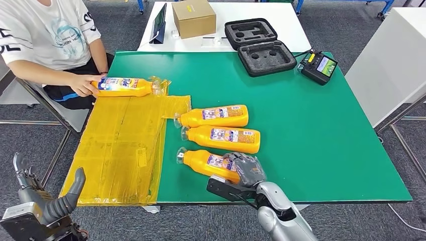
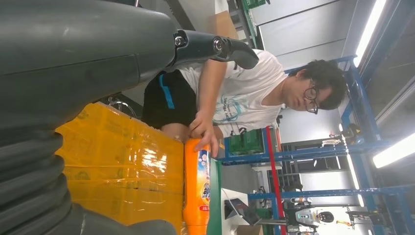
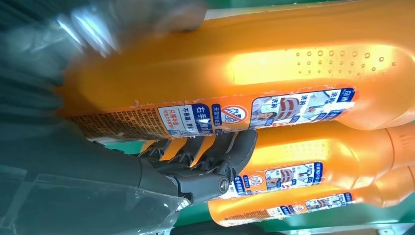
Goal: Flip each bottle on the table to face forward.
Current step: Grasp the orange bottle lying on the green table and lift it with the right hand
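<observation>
The right hand point(image 1: 247, 169) rests at the table's near edge, its fingers point(image 3: 215, 152) curled over the base end of the nearest bottle point(image 1: 210, 163), gripping it. That bottle is orange with a clear cap, lies on its side on the green mat point(image 1: 311, 135) with the cap toward the robot's left, and shows a blue-and-white back label with small print. Just beyond it lie the second bottle point(image 1: 228, 138) and the third bottle point(image 1: 217, 116), side by side, same orange body, caps also to the left, back labels up; the three sit close together without a clear gap in the right wrist view.

The left hand point(image 1: 52, 203) is raised, off the table's near left corner, fingers apart and holding nothing.

A sheet of yellow film point(image 1: 125, 150) covers the left part of the table. At its far end a fourth bottle point(image 1: 125, 87) lies on its side, with a bright front label, under a person's hand point(image 1: 83, 84); the person sits at the table's left far corner.

To the right of the bottles the mat runs bare to the right edge. At the far edge stand an open black case point(image 1: 258, 46) and a controller point(image 1: 319, 67). Beyond is a white table point(image 1: 226, 30) with a box point(image 1: 194, 18) and a tablet point(image 1: 160, 22). A white cabinet point(image 1: 392, 60) stands at the far right on grey floor.
</observation>
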`<state>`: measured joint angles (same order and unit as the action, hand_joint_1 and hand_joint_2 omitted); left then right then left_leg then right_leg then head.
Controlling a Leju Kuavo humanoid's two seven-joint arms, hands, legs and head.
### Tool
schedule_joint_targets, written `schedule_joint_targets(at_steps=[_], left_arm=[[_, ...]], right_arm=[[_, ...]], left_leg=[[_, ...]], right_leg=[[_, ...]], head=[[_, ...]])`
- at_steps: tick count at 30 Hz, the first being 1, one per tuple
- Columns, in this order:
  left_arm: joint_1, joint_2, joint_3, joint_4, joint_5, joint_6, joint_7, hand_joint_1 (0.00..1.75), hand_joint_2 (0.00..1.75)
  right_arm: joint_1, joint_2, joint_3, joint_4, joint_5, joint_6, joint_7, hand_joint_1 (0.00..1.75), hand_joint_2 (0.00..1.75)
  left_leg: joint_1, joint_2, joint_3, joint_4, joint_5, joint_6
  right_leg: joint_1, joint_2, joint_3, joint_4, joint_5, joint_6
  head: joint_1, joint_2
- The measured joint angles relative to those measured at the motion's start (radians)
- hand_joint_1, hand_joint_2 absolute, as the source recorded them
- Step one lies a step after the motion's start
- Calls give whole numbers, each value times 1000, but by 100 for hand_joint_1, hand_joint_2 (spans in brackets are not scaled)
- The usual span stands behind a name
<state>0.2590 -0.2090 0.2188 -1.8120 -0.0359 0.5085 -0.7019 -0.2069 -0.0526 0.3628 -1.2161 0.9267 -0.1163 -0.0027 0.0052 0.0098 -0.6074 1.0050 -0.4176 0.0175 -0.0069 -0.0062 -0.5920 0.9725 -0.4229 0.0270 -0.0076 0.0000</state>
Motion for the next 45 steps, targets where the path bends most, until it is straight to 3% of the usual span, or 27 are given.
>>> schedule_joint_targets(at_steps=[7,13,16,28,31,35,40,42,45], left_arm=[[-1,0,1,0,-1,-4,0,0,175],[-9,0,0,0,-2,-8,0,0,175],[-13,-1,-1,0,-1,-2,0,0,175],[-17,-2,-1,0,0,0,0,0,175],[-17,-2,-2,0,10,-6,0,0,175],[-12,-4,-6,0,54,-47,0,0,175],[-9,-6,-23,1,103,-89,4,0,175],[-8,-4,-39,2,173,-163,47,0,175],[-5,9,-102,16,277,-347,140,0,175]], right_arm=[[-11,5,3,15,-58,7,-47,175,175],[4,28,1,14,-279,-23,-300,175,175],[14,48,-1,0,-342,-68,-371,175,175],[15,67,-4,-13,-356,-81,-390,175,175],[18,70,-6,-18,-398,-109,-431,175,175],[25,90,-12,-38,-507,-182,-537,175,175],[37,124,-11,-69,-598,-256,-607,174,175],[44,136,-11,-78,-621,-288,-624,173,175],[54,155,-11,-79,-639,-331,-662,174,175]], left_leg=[[0,0,2,0,0,0],[0,0,0,0,0,0],[0,0,-2,0,1,0],[-1,0,-5,0,1,1],[-1,0,-5,0,1,0],[0,0,-5,0,1,0],[0,0,-5,0,1,0],[0,0,-5,0,1,0],[0,-1,-6,0,1,0]], right_leg=[[0,0,1,0,0,0],[0,1,0,0,0,0],[0,0,-1,0,0,0],[0,0,-4,0,0,0],[0,0,-4,0,0,0],[0,0,-5,0,0,0],[0,0,-5,0,0,0],[0,0,-5,0,0,0],[0,0,-5,0,0,0]], head=[[0,0],[0,0],[0,0],[0,0],[0,0],[0,0],[0,0],[0,0],[0,0]])
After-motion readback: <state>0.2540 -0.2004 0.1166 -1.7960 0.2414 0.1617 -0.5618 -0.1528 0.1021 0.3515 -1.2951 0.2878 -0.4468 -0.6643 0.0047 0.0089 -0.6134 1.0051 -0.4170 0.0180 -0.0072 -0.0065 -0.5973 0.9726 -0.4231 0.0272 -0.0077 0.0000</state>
